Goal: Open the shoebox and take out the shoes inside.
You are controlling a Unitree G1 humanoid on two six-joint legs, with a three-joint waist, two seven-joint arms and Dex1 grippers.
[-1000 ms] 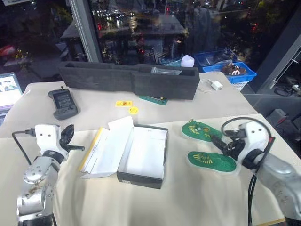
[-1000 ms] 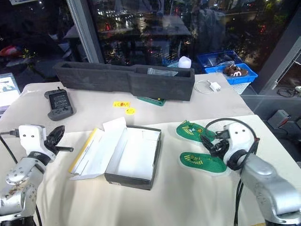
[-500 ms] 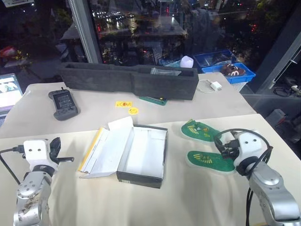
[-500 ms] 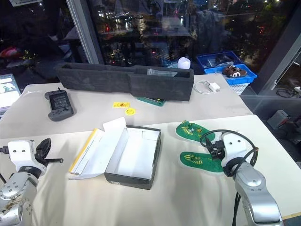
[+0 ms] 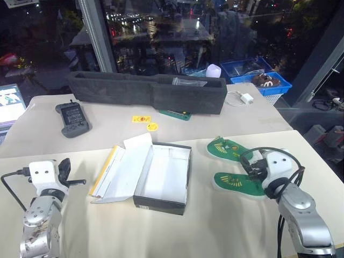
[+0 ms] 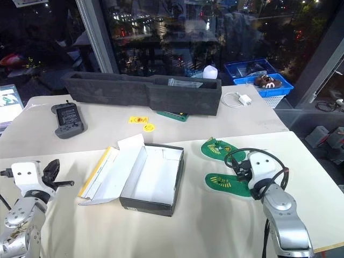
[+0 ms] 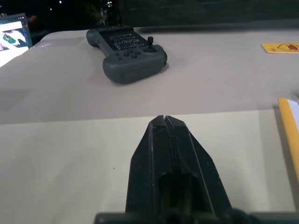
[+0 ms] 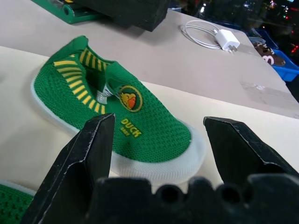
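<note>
The shoebox point(image 5: 164, 177) lies open at the table's middle, white inside and empty. Its lid point(image 5: 121, 169) is folded flat to the left, a yellow edge showing. Both green shoes rest on the table right of it, one farther point(image 5: 228, 149), one nearer point(image 5: 236, 183). My right gripper point(image 5: 250, 167) hovers open between them, holding nothing. In the right wrist view the farther shoe point(image 8: 117, 112), with its duck badge, lies just beyond the open fingers point(image 8: 93, 144). My left gripper point(image 5: 75, 181) is shut and empty over bare table left of the lid, its tips point(image 7: 163, 120) pressed together.
A long dark grey foam tray point(image 5: 150, 91) spans the back. A grey handheld controller point(image 5: 72, 118) sits at the back left, beside a laptop point(image 5: 11, 102). Yellow stickers point(image 5: 142, 118), a white charger point(image 5: 247, 98) and blue baskets point(image 5: 263, 80) lie beyond. The table's right edge is near my right arm.
My left hand has sunk and drifted left, away from the lid. My right hand has dropped slightly and rolled its wrist by the shoes. Box and shoes have stayed put.
</note>
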